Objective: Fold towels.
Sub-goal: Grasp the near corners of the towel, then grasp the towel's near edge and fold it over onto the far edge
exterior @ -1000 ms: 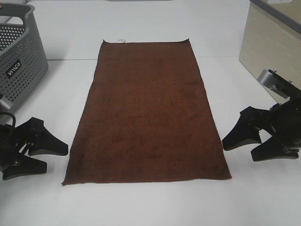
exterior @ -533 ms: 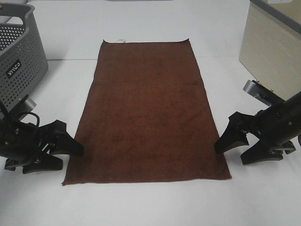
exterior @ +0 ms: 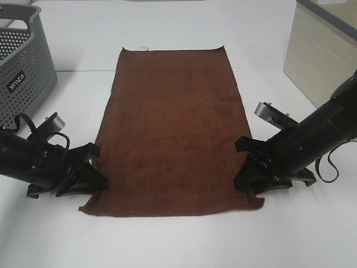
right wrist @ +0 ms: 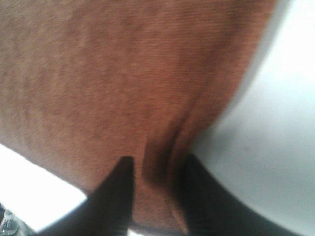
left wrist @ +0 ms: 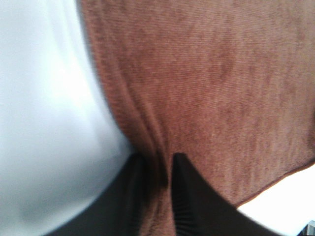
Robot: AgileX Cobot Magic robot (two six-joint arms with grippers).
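The dark reddish-brown towel (exterior: pixel 175 123) lies flat and lengthwise on the white table (exterior: pixel 178 243), with its small white tag (exterior: pixel 144 47) on the far short edge. My left gripper (exterior: pixel 93 174) is down at the towel's left long edge near the front corner. In the left wrist view (left wrist: pixel 156 172) its fingers (left wrist: pixel 192 206) pinch a bunched ridge of cloth (left wrist: pixel 206 88). My right gripper (exterior: pixel 245 170) is at the right long edge near the front corner. In the right wrist view (right wrist: pixel 157 169) its fingers (right wrist: pixel 112 196) hold a puckered fold of towel (right wrist: pixel 123 73).
A grey perforated basket (exterior: pixel 22 67) stands at the back left. A beige box (exterior: pixel 323 53) stands at the back right.
Both grippers moved inward from the bare table to the towel's long edges and closed on the cloth. The towel's front corners are pulled slightly inward.
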